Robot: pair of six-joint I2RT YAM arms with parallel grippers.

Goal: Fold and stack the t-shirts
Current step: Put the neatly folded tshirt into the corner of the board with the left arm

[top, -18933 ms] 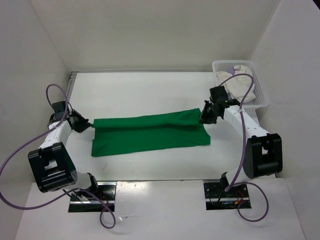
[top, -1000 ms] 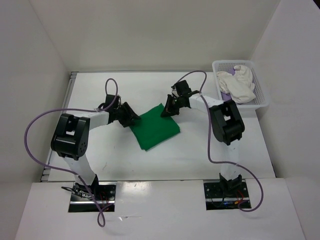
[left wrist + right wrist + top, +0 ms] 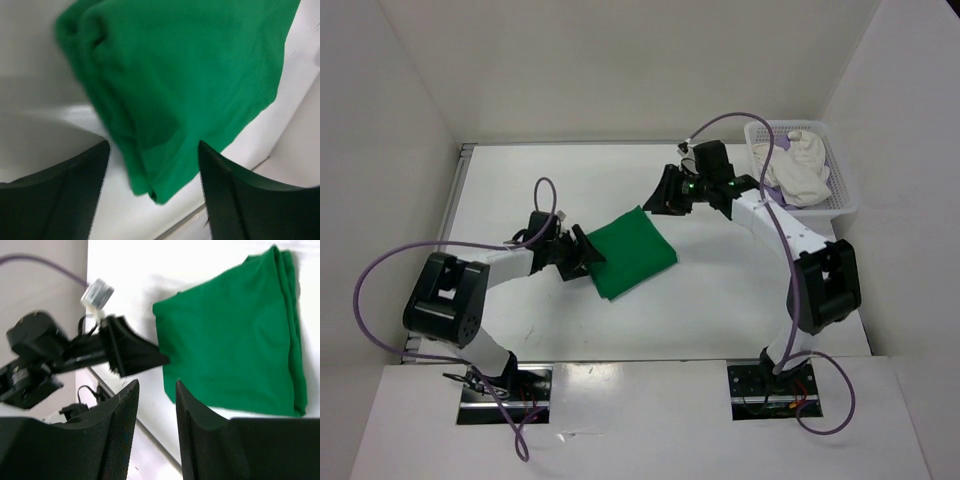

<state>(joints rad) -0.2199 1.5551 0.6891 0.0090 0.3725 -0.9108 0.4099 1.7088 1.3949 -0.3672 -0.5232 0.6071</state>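
At the left of the desk [image 3: 520,180], the left jaws stood released, spread wide at the left edge of the folded green t-shirt [image 3: 632,250] and gripping nothing. That shirt lay mid-desk as a tilted square, its long axis running near-left to far-right. Above its far corner the right jaws hung parted and empty. Farther right, the white t-shirt [image 3: 802,170] lay heaped in the basket [image 3: 840,208]. The right arm looked nearer for fetching it.
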